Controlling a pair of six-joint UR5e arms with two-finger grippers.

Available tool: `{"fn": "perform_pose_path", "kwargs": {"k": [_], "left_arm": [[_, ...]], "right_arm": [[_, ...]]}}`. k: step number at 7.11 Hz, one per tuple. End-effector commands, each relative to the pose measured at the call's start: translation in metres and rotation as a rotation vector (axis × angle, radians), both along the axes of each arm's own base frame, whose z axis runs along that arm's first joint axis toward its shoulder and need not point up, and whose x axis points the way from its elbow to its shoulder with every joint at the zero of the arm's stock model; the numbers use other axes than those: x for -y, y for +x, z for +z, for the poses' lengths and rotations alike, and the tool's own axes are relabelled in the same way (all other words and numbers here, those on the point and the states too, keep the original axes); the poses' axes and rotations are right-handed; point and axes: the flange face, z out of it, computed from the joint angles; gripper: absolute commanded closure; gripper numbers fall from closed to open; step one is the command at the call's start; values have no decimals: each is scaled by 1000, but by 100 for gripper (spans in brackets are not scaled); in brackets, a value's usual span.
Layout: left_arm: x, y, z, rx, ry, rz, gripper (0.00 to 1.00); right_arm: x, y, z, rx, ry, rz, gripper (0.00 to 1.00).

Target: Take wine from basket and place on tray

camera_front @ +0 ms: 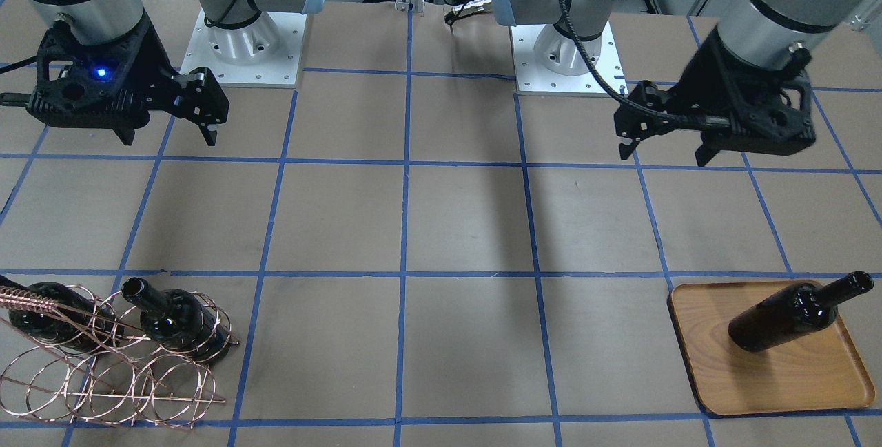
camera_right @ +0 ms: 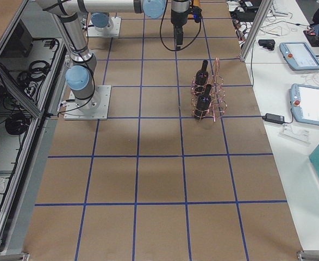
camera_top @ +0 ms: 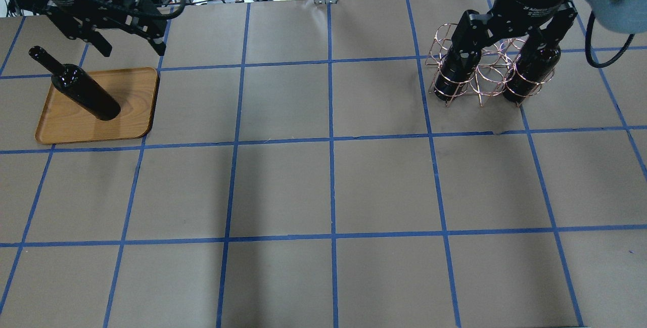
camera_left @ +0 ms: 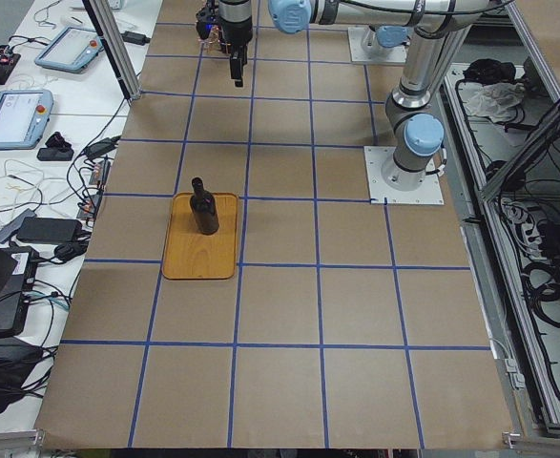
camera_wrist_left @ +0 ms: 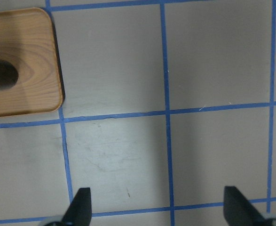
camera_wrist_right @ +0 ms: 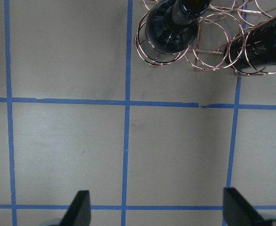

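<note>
You have one wine bottle (camera_front: 792,313) standing on the tray (camera_front: 778,378) at the lower right of the front-facing view. An inner bottle (camera_front: 176,313) and an outer bottle (camera_front: 48,309) sit in the basket (camera_front: 103,385) at the lower left, well apart from the tray. Both the right end effector (camera_front: 169,138) and the left end effector (camera_front: 663,156) hang above the worktop (camera_front: 468,226) with fingers spread and nothing held. The next pick looks like the right arm's. Centre its fingers on the inner bottle's neck and draw it out along the bottle's own axis, since the light wire rings could snag and drag. No bottle shows a label. White print on the right wrist collar (camera_top: 543,12) seems to begin "2F Adaptive"; the rest is too small to read.
</note>
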Motion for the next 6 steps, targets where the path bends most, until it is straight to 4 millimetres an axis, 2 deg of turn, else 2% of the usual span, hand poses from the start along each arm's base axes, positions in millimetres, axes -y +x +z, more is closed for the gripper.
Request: {"fn": "perform_pose_path", "kwargs": {"k": [1,2,3,5,6], "left_arm": [[-31,-65,15,7,-29,-34,0],[-38,-67,24,24,-52,-41,0],[-37,-60,34,20,-100,-29,0],[-38,-58,30,14,-99,-26,0],[-50,-58,23,15,-82,-29,0]], "right_arm": [[0,1,0,14,0,-5,0],[0,1,0,12,1,-4,0],[0,1,0,12,2,0,0],[0,2,0,12,2,1,0],[0,2,0,12,2,1,0]]}}
